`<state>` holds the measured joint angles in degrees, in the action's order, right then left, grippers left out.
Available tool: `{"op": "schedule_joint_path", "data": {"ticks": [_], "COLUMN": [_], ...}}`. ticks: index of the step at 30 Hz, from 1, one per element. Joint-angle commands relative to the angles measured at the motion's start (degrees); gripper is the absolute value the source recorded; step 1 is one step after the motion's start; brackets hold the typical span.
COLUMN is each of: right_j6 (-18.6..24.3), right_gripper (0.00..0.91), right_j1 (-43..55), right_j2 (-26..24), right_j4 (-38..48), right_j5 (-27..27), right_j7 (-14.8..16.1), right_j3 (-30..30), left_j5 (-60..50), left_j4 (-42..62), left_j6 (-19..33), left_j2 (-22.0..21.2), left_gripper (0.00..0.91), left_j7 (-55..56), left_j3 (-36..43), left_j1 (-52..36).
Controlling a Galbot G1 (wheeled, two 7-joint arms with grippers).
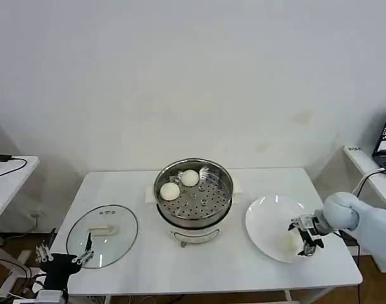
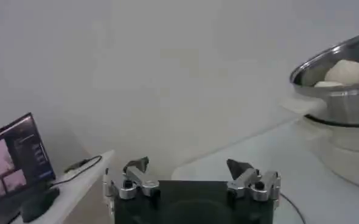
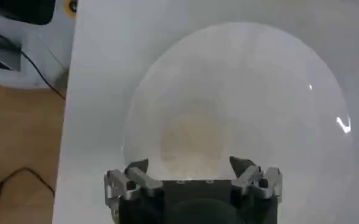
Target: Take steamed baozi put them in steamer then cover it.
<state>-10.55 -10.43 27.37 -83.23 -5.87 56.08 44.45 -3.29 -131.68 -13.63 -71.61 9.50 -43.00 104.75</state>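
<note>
We see the steamer (image 1: 193, 196) sitting mid-desk (image 1: 243, 266), uncovered, with two steamed baozi on its perforated tray: one (image 1: 170, 190) toward the left rim, one (image 1: 190, 178) just behind it, close together. The left wrist view catches the pot from low down, cut off at the frame edge, with only the tops of the buns (image 2: 346, 72) peeking over the rim.

Over on the right, the right end effector (image 1: 306, 240) hangs low over the white plate (image 1: 267, 218), fingers spread wide. Between them, in the right wrist view, we make out a pale round shape (image 3: 193, 141) on the plate; it blends into the white, so we cannot say if the fingers (image 3: 137, 167) touch it. In the head view it reads as a faint bun (image 1: 286, 242) beside the fingertips.

The left end effector (image 1: 67, 256) waits, parked off the desk's near left corner, jaws open and empty, beside the glass lid (image 1: 102, 235) lying flat on the desk.
</note>
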Motion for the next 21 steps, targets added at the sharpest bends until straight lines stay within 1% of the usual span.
{"op": "schedule_joint_path", "data": {"ticks": [1,8,10,12,15,21], "right_j6": [-0.3,-0.6,-0.9,-0.9,-1.0,-1.1], "right_gripper": [0.836,0.766,0.736,0.685,0.655,0.655], "right_j1": [-0.8,-0.7,-0.7,-0.6,-0.5,-0.3], "right_j2": [1.7,2.7,3.0,3.0,3.0,2.3], "right_j4": [1.8,2.2,2.2,2.2,2.1,1.4], "right_j5": [-0.2,0.0,0.2,0.2,0.3,0.3], "right_j7": [-0.1,-0.3,-0.3,-0.2,-0.2,-0.2], "right_j3": [-0.6,-0.2,-0.2,-0.2,0.0,-0.1], "left_j5": [0.0,0.0,0.0,0.0,0.0,0.0], "left_j4": [0.1,0.1,0.1,0.1,0.0,-0.1], "left_j6": [0.0,0.0,0.0,0.0,0.0,0.1], "left_j2": [0.0,0.0,-0.1,-0.1,-0.2,-0.4], "left_gripper": [0.907,0.907,0.907,0.907,0.907,0.907], "left_j7": [0.0,0.1,0.1,0.1,0.1,0.1], "left_j3": [-0.3,-0.4,-0.4,-0.3,-0.3,-0.2], "left_j1": [0.0,0.0,-0.1,-0.1,-0.1,0.0]}}
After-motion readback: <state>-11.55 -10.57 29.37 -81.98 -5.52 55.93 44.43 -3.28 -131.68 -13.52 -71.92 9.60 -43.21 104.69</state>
